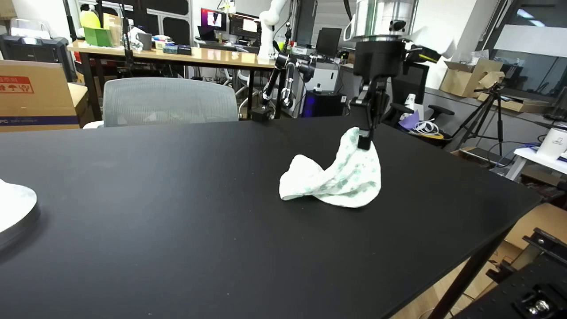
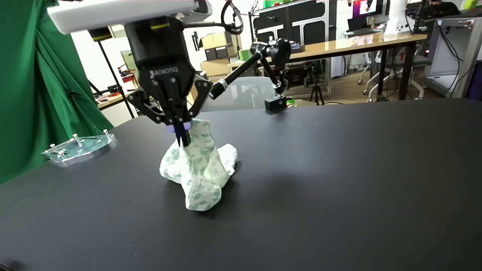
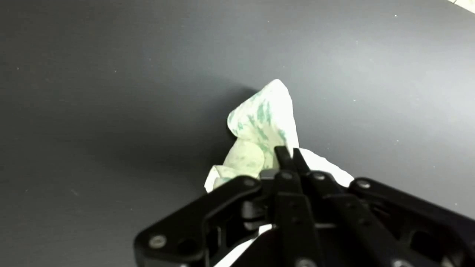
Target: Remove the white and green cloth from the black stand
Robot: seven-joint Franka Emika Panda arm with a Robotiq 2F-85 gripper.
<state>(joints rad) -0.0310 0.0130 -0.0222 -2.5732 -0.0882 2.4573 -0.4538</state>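
Cloth [image 1: 341, 177]: on surface [image 1: 155, 221]; nr far R corner in an exterior view
Tool [image 2: 183, 143]: above surface, cloth top btwn tips
Plate [image 2: 81, 150]: on surface, at L edge, L of cloth, in an exterior view
Stand [image 2: 270, 73]: on surface, at far edge, in both exterior views
Chair [image 1: 170, 102]: behind far edge, both exterior views
Carton [image 1: 35, 97]: L of chair, behind far edge

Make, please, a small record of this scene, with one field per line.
end effector: closed on the cloth
cloth: white with green pattern, draping below the end effector
cloth touching table: yes
black stand: at the table's far edge in both exterior views, apart from the cloth
clear plate: on the table, in an exterior view
curtain: green, behind the clear plate
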